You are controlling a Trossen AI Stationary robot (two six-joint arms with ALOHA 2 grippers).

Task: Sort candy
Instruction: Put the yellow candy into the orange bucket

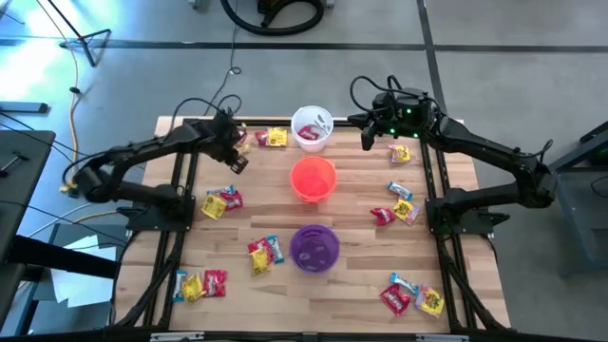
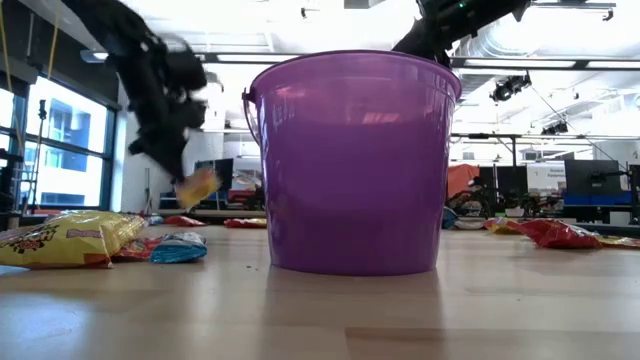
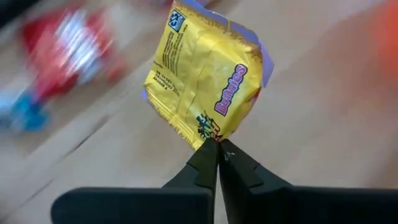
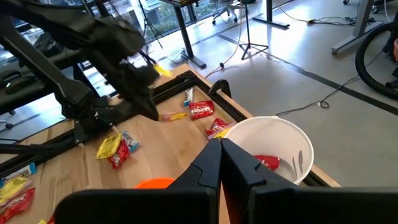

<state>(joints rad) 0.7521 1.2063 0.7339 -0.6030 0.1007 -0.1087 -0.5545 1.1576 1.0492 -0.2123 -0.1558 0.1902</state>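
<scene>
Bright overhead light, motion-blurred background

Scattered candy (image 1: 218,202), one yellow, lifted

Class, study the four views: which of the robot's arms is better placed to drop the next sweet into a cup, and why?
The left. Its pincer is shut on a yellow candy, lifted off the table near the orange cup. The right pincer is shut and empty to the right of the white cup.

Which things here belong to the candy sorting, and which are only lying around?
For the job:
- yellow candy, pinched in the left gripper
- loose candy on the table, e.g. the red one
- white cup, orange cup, purple cup
- right gripper, shut and empty to the right of the white cup

Just lying about:
- cables on the floor
</scene>
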